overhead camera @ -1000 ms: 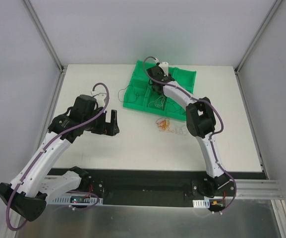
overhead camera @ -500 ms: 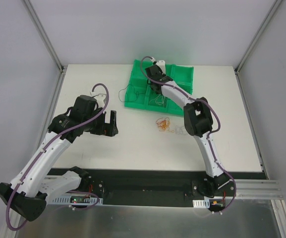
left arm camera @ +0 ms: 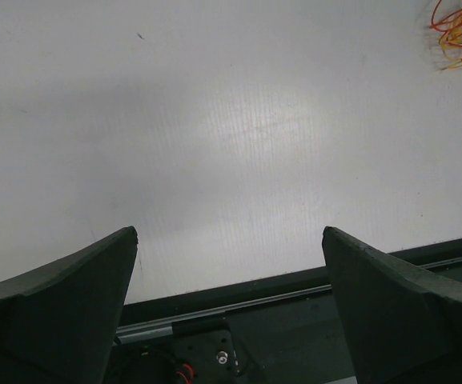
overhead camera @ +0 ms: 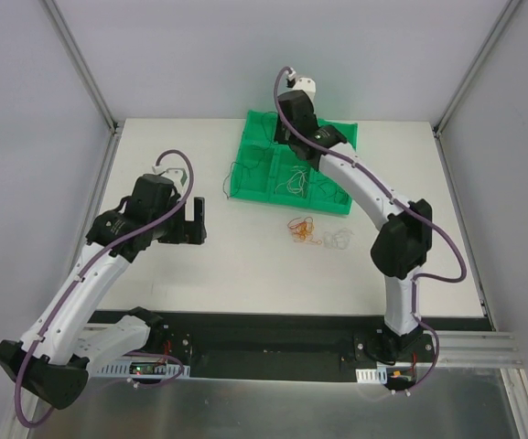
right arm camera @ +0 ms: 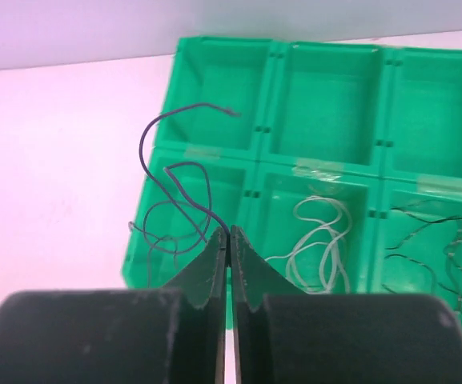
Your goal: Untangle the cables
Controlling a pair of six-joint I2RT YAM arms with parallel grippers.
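Green plastic compartment tray (right arm camera: 277, 96) filled the upper right of the wrist view; right gripper (right arm camera: 228, 234) pinched a thin dark curly wire (right arm camera: 142, 144); left gripper (left arm camera: 229, 234) hung spread wide.

Two arms, left arm (overhead camera: 90, 274) and right arm (overhead camera: 373, 194), stood at one table (overhead camera: 154, 155). One green tray (right arm camera: 275, 104) showed six compartments; three held wires: dark wire (right arm camera: 174, 184), white bunch (right arm camera: 319, 232), black wire (right arm camera: 431, 240). Two tangles lay outside: red-orange tangle (overhead camera: 302, 229), pale tangle (overhead camera: 339, 240).

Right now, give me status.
Left gripper open over table. Right gripper shut on dark cable over green tray. Red-orange tangle on table. No obstruction seen.
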